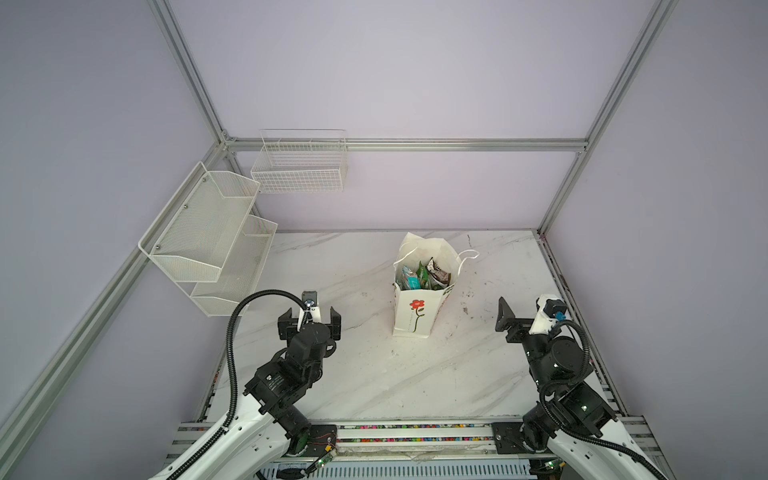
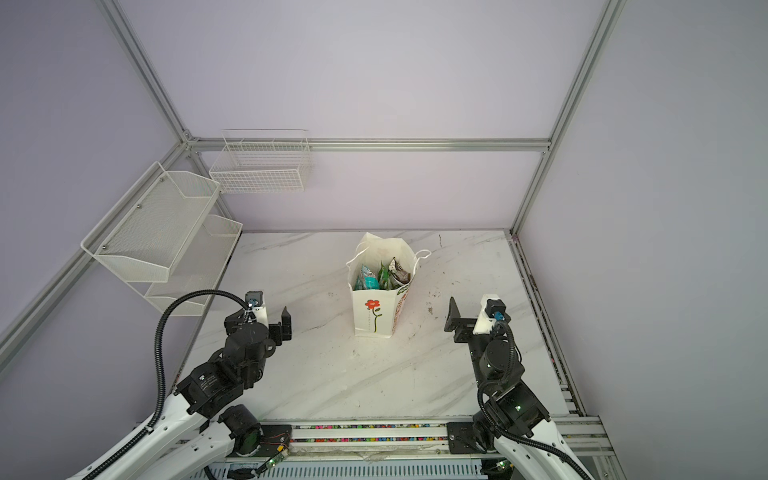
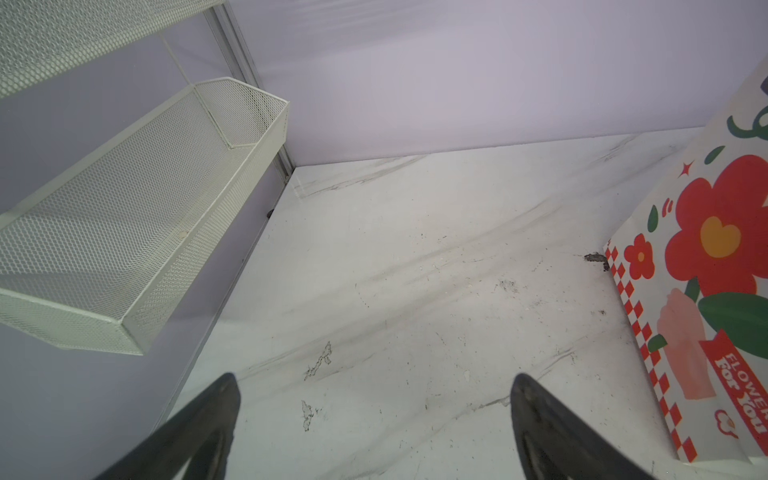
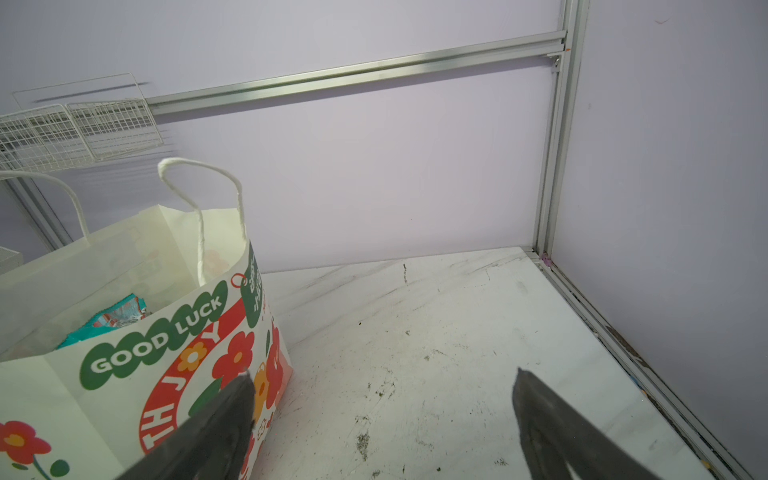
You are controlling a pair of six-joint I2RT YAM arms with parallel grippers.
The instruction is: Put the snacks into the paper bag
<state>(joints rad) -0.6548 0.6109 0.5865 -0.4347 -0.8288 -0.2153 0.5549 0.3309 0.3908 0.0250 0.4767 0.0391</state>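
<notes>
The paper bag (image 1: 415,318) is blocking the surface (image 1: 415,382) centre; room is lying open either side; a mesh rack (image 1: 208,245) is overhanging left.

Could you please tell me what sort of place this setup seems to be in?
Probably a robot lab test booth, not a home: an aluminium frame holds plain lilac wall panels, two robot arms are mounted at a scuffed marble-look table, and wire baskets hang on the walls.
</notes>
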